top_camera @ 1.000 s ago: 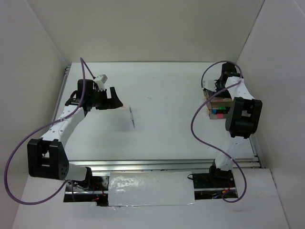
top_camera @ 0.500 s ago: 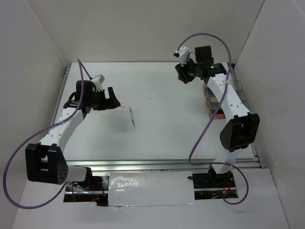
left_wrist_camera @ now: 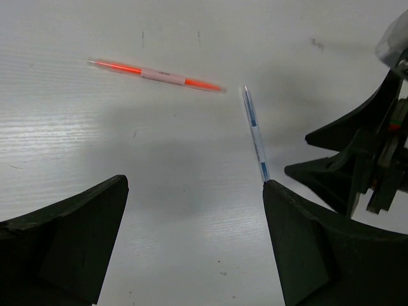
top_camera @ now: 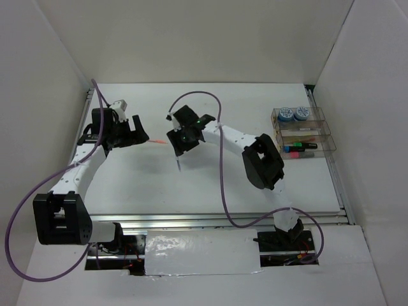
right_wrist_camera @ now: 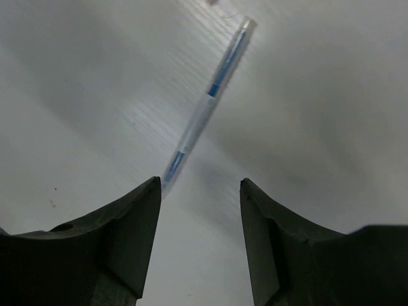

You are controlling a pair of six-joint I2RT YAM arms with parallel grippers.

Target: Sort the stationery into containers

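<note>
A thin silver pen with blue bands [right_wrist_camera: 207,108] [left_wrist_camera: 255,134] [top_camera: 178,160] lies on the white table. My right gripper [right_wrist_camera: 201,183] [top_camera: 179,148] hovers open just over the pen's near end, which sits by the left fingertip [right_wrist_camera: 153,188]; nothing is between the fingers. A thin orange stick [left_wrist_camera: 156,74] [top_camera: 157,141] lies just left of the pen. Facing it, my left gripper [left_wrist_camera: 194,185] [top_camera: 145,132] is wide open and holds nothing. The clear organiser tray [top_camera: 326,131] stands at the far right.
The tray holds two blue-white tape rolls [top_camera: 293,114] in its far compartment, orange sticks [top_camera: 306,134] in the middle one and capped highlighters [top_camera: 298,150] in the near one. The two grippers are close together, the right gripper's fingers [left_wrist_camera: 344,159] showing in the left wrist view. White walls enclose the table.
My right arm has swung from the tray at the right across to the middle, ending over the pen. My left gripper has drifted slightly left and back, still open.
</note>
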